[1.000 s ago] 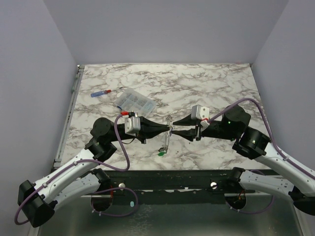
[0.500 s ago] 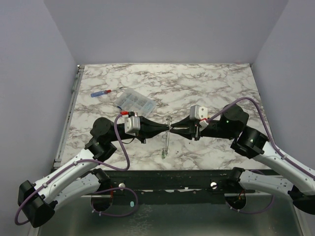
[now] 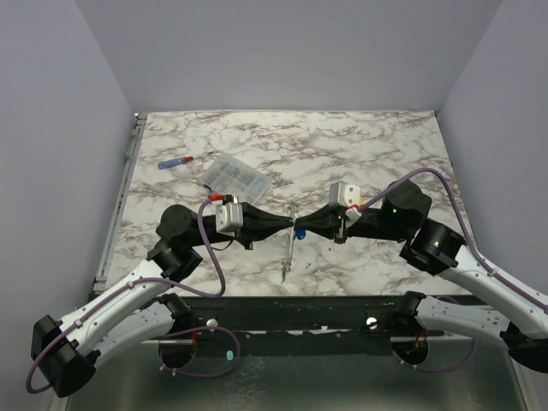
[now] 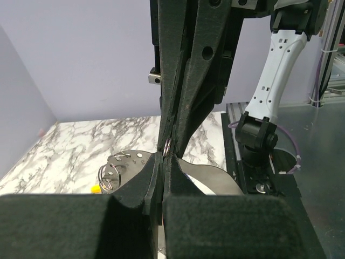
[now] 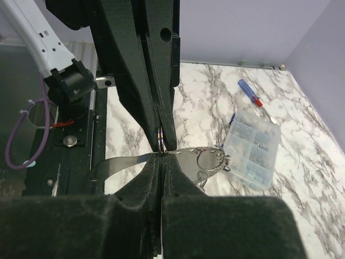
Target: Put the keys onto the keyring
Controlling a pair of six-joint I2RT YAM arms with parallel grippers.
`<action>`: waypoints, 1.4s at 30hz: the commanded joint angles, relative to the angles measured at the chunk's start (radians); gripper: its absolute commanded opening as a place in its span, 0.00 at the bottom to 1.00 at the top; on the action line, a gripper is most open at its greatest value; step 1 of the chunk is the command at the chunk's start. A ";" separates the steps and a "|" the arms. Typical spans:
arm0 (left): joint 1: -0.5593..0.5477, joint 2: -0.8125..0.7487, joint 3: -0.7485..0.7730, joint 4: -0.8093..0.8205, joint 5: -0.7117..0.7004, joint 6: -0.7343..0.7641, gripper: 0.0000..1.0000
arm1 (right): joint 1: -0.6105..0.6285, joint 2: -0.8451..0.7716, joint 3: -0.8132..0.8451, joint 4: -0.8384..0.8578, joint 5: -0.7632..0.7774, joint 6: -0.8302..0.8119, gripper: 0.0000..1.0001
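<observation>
**Right claw now closed at the ring: both claws pinched tip to tip**

Counter (image 3: 368, 145): marble. My two arms reach in from the near edge and meet over its near-middle.

The compartment box (image 3: 237, 175) sits toward the far-left corner. The screwdriver (image 3: 184, 160) lies just beyond it, nearer the left edge. Both are well apart from the work.

Keyring (image 3: 289, 248): it hangs at the meeting point of my tips. From above it shows nearly edge-on, as a thin line running toward the near edge. It reads narrower than a second ago, so I judge it has turned a little.

Left claw (image 3: 288, 227): unchanged, jaws fully together, pinching the ring's wire. It held the ring while the other claw was open.

Right claw (image 3: 306, 230): this is the change. A second ago its jaws stood partly apart beside the ring; now they are pressed fully together, nose to nose with the left.

Keys (image 3: 282, 272): small ones dangle at the loop's near end. A blue-headed key (image 3: 301, 231) now shows right at my right tips, where no blue showed before.

Reading: I judge the right claw has just taken a grip for threading, probably on the ring's wire. The right wrist view shows the wire between its pads. The next step would be opening the left claw with the right kept shut on the ring. The risk is the thin wire slipping out.
</observation>
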 commanded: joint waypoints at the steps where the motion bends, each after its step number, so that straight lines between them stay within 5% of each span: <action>1: 0.001 -0.019 -0.012 0.047 0.016 0.009 0.00 | 0.004 0.013 0.018 0.039 0.000 -0.004 0.01; 3: 0.003 -0.027 -0.017 0.034 0.017 0.022 0.02 | 0.004 0.010 0.026 0.017 0.023 -0.016 0.01; 9: 0.004 -0.031 0.024 -0.157 -0.011 0.153 0.38 | 0.004 0.019 0.065 -0.116 0.096 -0.055 0.01; 15: 0.004 -0.031 0.066 -0.318 -0.047 0.254 0.51 | 0.004 0.045 0.088 -0.256 0.176 -0.082 0.01; 25: 0.003 -0.010 0.101 -0.388 -0.043 0.308 0.51 | 0.004 0.082 0.143 -0.415 0.206 -0.084 0.01; 42: -0.001 0.165 0.210 -0.395 0.132 0.229 0.42 | 0.004 0.085 0.145 -0.418 0.175 -0.082 0.01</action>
